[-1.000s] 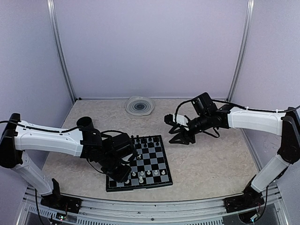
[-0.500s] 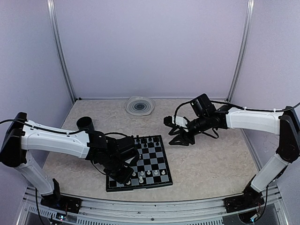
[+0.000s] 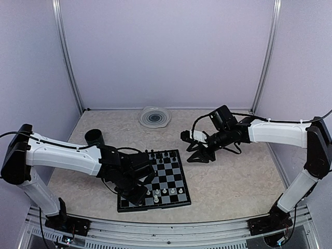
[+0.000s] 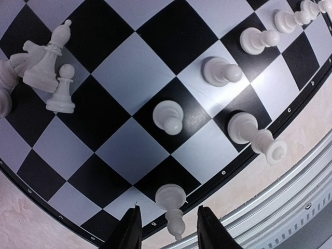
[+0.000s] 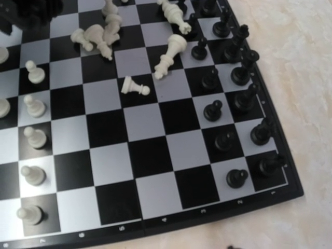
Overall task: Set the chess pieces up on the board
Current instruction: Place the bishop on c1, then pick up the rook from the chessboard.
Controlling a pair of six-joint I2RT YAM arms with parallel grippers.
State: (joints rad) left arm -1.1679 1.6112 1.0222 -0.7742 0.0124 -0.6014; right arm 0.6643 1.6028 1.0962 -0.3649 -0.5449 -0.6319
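Observation:
The board [image 3: 167, 175] lies in front of the arms. My left gripper [image 3: 140, 194] hovers over its near-left corner. In the left wrist view its fingers [image 4: 129, 231] stand apart on either side of a white piece [image 4: 171, 199], which stands upright on an edge square with a gap on each side. White pawns [image 4: 168, 116] stand along the second row. Several white pieces [image 4: 41, 65] lie toppled in a heap. My right gripper [image 3: 199, 154] hangs open and empty just past the board's far-right corner. Its wrist view shows black pieces [image 5: 233, 78] standing in two rows and toppled white ones [image 5: 168, 57].
A black cup [image 3: 94, 136] stands left of the board. A round clear ridged plate [image 3: 154, 116] sits at the back wall. A metal rail [image 3: 166, 228] runs along the near table edge, close to the board's front border.
My left gripper has opened and let go of the white piece, which now stands on the near edge row. The right arm has sunk slightly.

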